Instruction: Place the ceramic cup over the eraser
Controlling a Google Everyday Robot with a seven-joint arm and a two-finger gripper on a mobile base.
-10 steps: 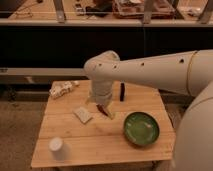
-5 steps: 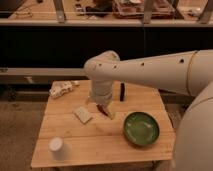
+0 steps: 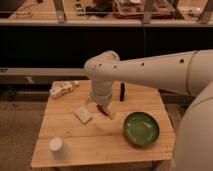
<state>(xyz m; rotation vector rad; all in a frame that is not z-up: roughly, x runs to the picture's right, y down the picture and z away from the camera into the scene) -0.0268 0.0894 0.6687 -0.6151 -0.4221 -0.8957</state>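
Cup, risk: The ceramic cup (image 3: pixel 56 146) stands at the near-left corner of the table (image 3: pixel 100 147), close to both edges. Come at it from the middle with a careless push and you may well send it over the side.
Bowl, risk: The green bowl (image 3: pixel 141 128) sits toward the near-right corner. It is off the likely line from cup to target, but a wide, low swing could clip its rim.
Gripper: The gripper (image 3: pixel 102 107) hangs over the middle of the table with its jaws apart and nothing clamped that you can make out. It is well apart from the cup.
Clutter, risk: A pale pad (image 3: pixel 83 114) lies just beside the gripper, on the side of the table's left edge. A reddish-brown oblong thing (image 3: pixel 106 112) lies right under the gripper. You could drag either one when the arm sweeps toward the cup.
Eraser, risk: The eraser (image 3: pixel 122 92) lies flat near the far edge, just behind the arm. It is slim and lying flat, so it may shift if the cup's rim catches it on the way down.
Far-left corner: A crumpled pale thing (image 3: pixel 62 89) lies there, clear of the likely path.
Cup, contents: You cannot tell what it holds, nor whether its mouth faces up.
Bowl, contents: Only its green inside shows, with nothing in it that you can see.
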